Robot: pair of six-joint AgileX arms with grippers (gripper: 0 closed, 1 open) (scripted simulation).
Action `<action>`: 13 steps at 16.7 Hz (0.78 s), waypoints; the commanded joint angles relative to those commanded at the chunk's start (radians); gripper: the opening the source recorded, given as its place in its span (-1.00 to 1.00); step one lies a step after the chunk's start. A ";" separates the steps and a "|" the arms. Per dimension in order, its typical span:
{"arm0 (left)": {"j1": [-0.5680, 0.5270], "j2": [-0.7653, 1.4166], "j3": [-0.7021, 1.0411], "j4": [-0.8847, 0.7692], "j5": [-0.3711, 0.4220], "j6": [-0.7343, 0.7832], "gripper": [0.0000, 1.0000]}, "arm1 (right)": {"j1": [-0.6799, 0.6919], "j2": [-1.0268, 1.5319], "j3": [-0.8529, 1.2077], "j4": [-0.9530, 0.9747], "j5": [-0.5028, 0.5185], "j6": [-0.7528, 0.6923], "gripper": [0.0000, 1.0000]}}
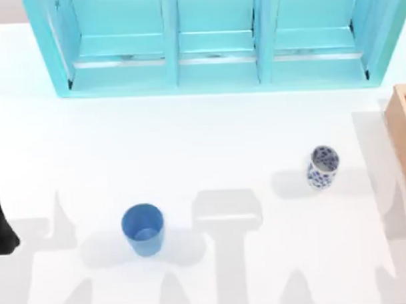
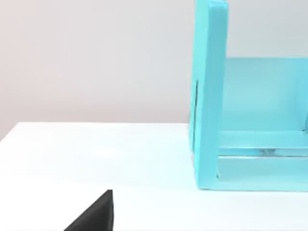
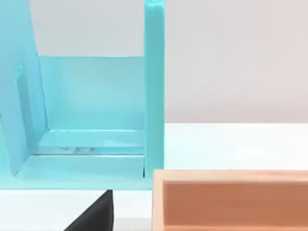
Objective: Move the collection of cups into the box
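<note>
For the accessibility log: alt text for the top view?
Two upright cups stand apart on a white table: a plain blue cup front-left, a floral cup right. Turquoise shelf unit behind; tan box at right edge.

We see just a corner of the box (image 1: pixel 405 128) at the top view's right edge; the rest is cut off. The big turquoise shelf (image 1: pixel 212 38) runs past the top edge. Our left arm (image 1: pixel 0 219) is a dark piece at the left edge.
</note>
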 joint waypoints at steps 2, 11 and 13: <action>0.000 0.000 0.000 0.000 0.000 0.000 1.00 | 0.000 0.000 0.000 0.000 0.000 0.000 1.00; 0.000 0.000 0.000 0.000 0.000 0.000 1.00 | 0.171 0.363 0.410 -0.224 0.014 0.148 1.00; 0.000 0.000 0.000 0.000 0.000 0.000 1.00 | 0.239 0.523 0.582 -0.325 0.025 0.213 1.00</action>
